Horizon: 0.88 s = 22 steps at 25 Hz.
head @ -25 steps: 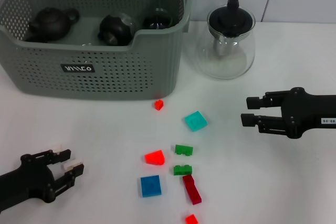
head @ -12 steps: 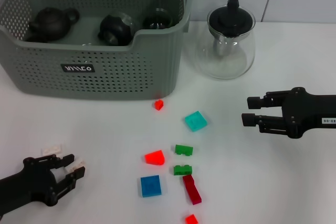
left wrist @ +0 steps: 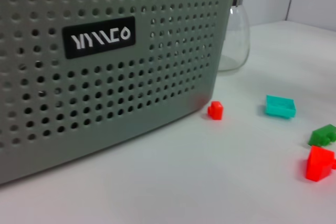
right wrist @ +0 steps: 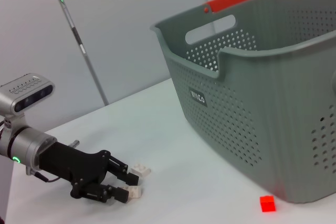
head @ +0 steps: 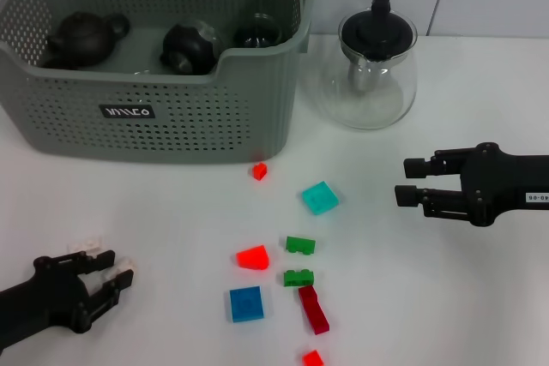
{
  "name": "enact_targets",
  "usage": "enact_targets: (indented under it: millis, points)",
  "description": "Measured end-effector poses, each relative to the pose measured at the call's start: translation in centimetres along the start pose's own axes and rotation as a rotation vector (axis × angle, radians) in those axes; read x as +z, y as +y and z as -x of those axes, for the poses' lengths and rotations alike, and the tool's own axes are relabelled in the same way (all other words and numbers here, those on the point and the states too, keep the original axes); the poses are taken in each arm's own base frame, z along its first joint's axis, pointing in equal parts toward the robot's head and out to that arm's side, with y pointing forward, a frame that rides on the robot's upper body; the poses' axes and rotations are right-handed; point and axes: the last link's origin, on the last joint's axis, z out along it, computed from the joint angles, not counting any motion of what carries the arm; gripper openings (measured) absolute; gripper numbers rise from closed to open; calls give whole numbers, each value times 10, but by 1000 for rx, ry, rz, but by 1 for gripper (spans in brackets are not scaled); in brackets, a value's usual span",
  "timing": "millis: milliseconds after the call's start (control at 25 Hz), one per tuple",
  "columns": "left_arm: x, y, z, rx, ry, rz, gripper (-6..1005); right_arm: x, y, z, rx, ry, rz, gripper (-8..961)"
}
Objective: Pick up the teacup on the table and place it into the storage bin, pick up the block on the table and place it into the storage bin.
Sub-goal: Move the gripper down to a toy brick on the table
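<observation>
The left pincer (head: 110, 281) sat narrow around a white block (head: 117, 278) near the tabletop's front-left corner; a shallow grip could drop it short of the bin (head: 171, 126). The right pincer (head: 410, 181) hung open, idle.

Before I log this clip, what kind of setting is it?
Probably a lab tabletop rig: a plain white table against bare wall panels, with scattered toy blocks, a perforated storage bin and a glass teapot as props.

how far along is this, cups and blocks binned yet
Dark tea ware already sits in the bin. In hand: the left gripper is low on the table, closing around a white block. Left: that block and the coloured blocks on the table. The right gripper hovers open, idle.
</observation>
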Motion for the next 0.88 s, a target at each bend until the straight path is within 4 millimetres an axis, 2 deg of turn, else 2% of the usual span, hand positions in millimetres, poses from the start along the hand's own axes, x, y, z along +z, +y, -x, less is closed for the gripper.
enact_targets:
  millis: [880]
  points:
    - [-1,-3,0,-43,5,-16,315,0,0,0,0,0,0,519]
